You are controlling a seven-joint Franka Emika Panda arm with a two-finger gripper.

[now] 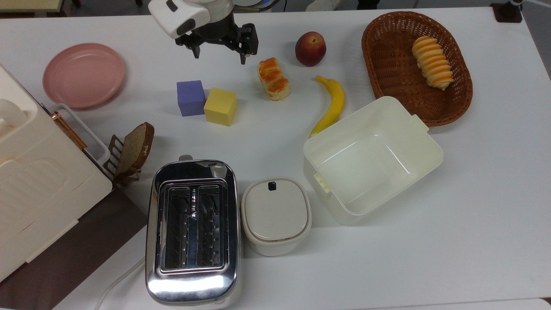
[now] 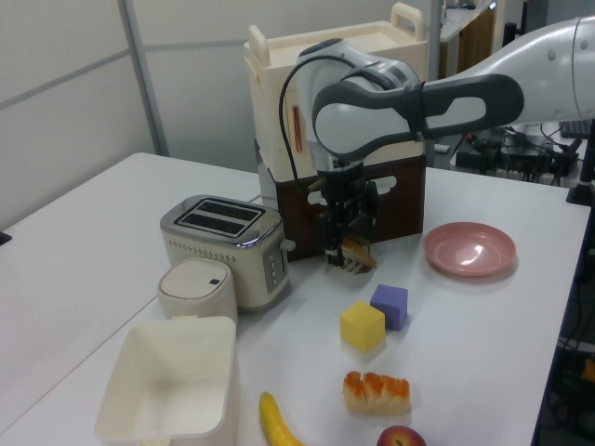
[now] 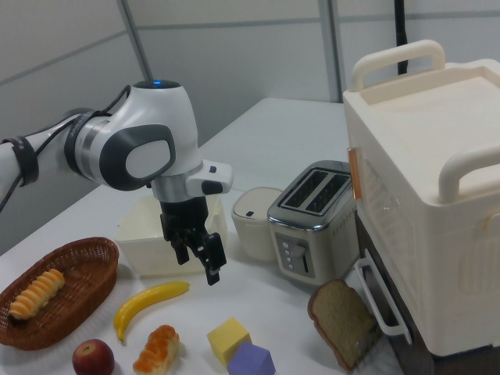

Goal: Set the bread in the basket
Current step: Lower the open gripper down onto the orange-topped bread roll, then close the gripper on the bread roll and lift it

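The bread [image 1: 273,79] is a small bun with an orange-brown glazed top, lying on the white table between the yellow cube and the peach; the bread [image 3: 156,351] is also at the bottom of the right view. My gripper [image 1: 220,57] hangs open and empty above the table, just off the bun's end on the top view's left. From the side, the gripper [image 3: 197,266] is well above the bun. The brown wicker basket [image 1: 389,69] stands at the top view's far right and holds a striped spiral roll [image 1: 432,62].
A peach [image 1: 310,48] and a banana [image 1: 330,105] lie between bun and basket. A cream tub [image 1: 372,159] sits below the basket. A purple cube [image 1: 190,97] and yellow cube [image 1: 220,106] lie left of the bun, with a toaster [image 1: 192,230] further down.
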